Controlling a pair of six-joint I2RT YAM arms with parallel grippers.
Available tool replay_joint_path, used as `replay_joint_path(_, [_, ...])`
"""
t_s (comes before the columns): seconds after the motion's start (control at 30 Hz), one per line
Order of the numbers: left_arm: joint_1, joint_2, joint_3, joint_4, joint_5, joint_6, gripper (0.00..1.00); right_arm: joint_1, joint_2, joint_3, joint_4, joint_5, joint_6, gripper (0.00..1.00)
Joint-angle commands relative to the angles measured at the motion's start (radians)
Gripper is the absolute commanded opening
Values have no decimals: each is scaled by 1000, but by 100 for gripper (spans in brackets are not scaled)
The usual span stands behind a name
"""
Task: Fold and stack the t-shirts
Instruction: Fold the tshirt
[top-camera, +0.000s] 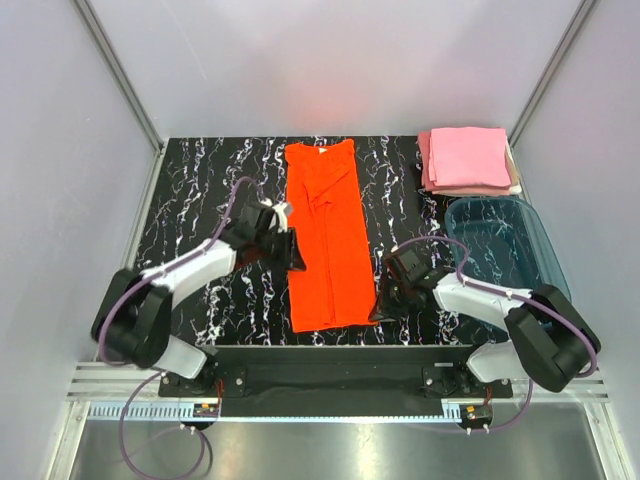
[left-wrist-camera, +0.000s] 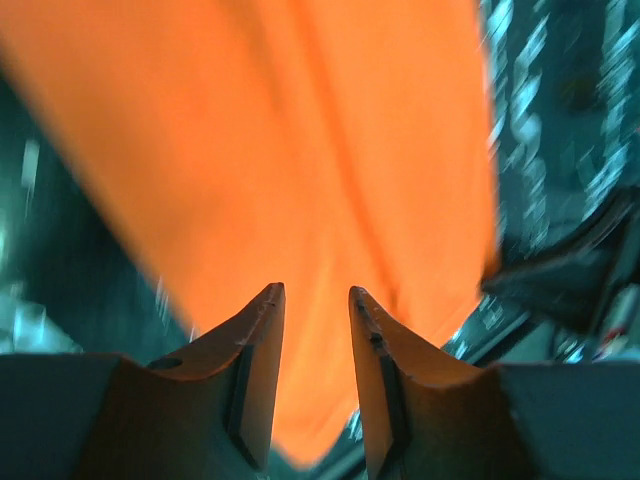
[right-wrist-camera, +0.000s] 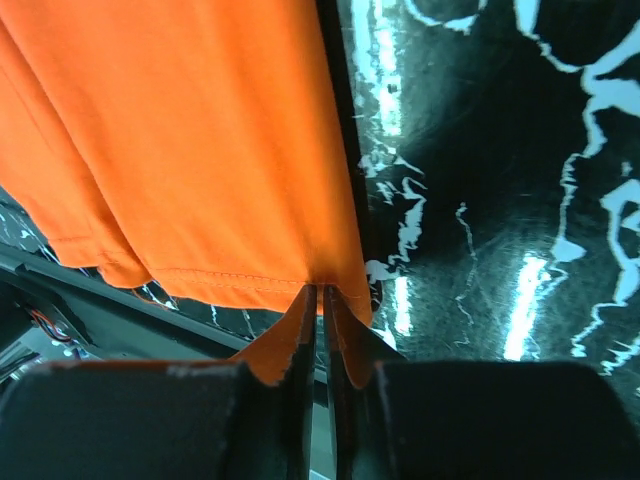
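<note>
Across the middle of the black white-veined table (top-camera: 200, 190) lies one bright orange-red cloth t-shirt (top-camera: 322, 240), folded into a long strip. At its near right hem corner the right gripper (right-wrist-camera: 322, 298) is clenched on the cloth. Over its left edge the left gripper (left-wrist-camera: 317, 300), blurred, stands released. At far right sits one stack of folded light pink t-shirts (top-camera: 467, 157), its layers too close to count, beside one translucent teal plastic tub (top-camera: 490, 201).

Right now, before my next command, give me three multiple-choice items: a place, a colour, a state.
1. Where is the pink stack? A) far right corner of the table B) near left corner C) in the tub
2. What colour is the shirt between the arms? A) pink B) orange-red C) teal
3. The right gripper is: A) wide open B) gripping the tub C) pinching the shirt's hem
Answers: A, it sits far right; B, plainly orange-red; C, fingers shut on the near hem.
</note>
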Motion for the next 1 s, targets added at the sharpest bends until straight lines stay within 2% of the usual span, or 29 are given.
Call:
replay_joint_path(0.0, [-22,-216,-71,-69,-128,26,39,28,-17,-31,30,51,43,14])
replay_joint_path(0.1, [-41,-336,-159,-99,-119,8,40,31,-63,-28,0,60,44,16])
replay_joint_path(0.23, [-83,-474,-298,-102,-96,-97,40,31,-161,17,-72,86,44,20])
replay_joint_path(0.27, [-93,-520,-344,-100,-90,-113,40,31,-175,34,-97,94,46,25])
replay_joint_path(0.47, [-143,-644,-475,-64,-100,-234,43,29,-219,37,-160,163,35,38])
replay_joint_path(0.6, [-151,-646,-519,-8,-99,-280,44,29,-175,35,-161,189,14,41])
replay_joint_path(0.73, [-160,-579,-555,44,-86,-303,44,29,-114,40,-157,183,-11,42])
replay_joint_path(0.83, [-165,-550,-594,136,-39,-332,44,29,-107,35,-145,183,-15,42])
replay_joint_path(0.97, [-182,-543,-611,139,-60,-345,42,29,-116,25,-128,168,-3,41])
